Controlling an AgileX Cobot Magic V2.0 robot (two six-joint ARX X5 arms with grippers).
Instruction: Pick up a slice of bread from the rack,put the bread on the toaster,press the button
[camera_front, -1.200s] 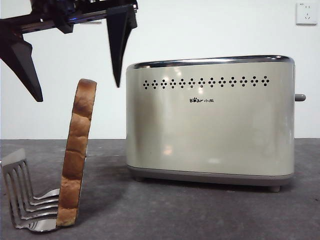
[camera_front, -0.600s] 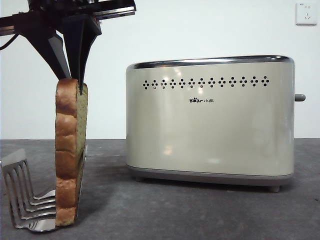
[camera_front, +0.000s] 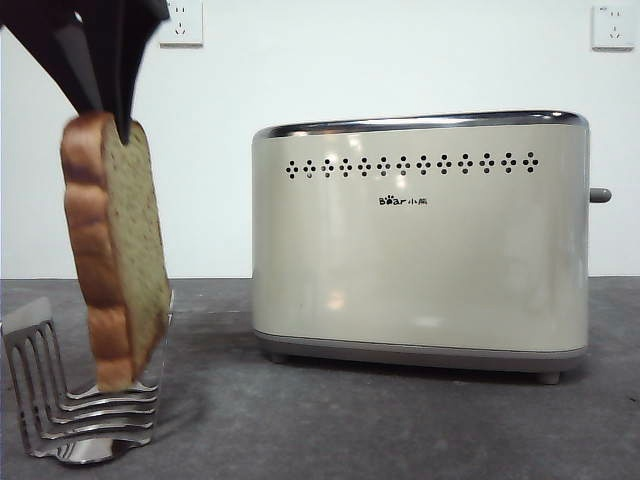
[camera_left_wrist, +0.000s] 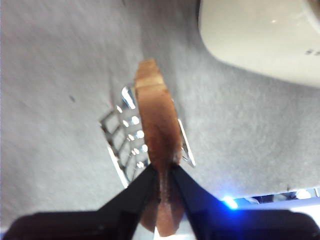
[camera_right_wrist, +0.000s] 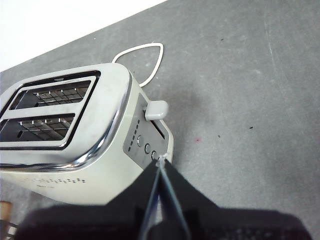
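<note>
One slice of bread (camera_front: 113, 255), one rack (camera_front: 75, 415) and one toaster (camera_front: 420, 240) with two slots on top (both seen from the right wrist view). One button (camera_front: 600, 195) sticks out of its narrow end, above three small round knobs (camera_right_wrist: 147, 148). Two wall sockets (camera_front: 612, 25) sit on the wall. Two grippers: the left gripper (camera_left_wrist: 164, 172) and the right gripper (camera_right_wrist: 161, 167).

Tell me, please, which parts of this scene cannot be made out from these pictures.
- Front view: the left gripper holding the slice of bread is cut off by the top edge.
- Left wrist view: the bread hides part of the rack; the picture is blurred.
- Right wrist view: the right gripper covers the toaster's lower end.
</note>
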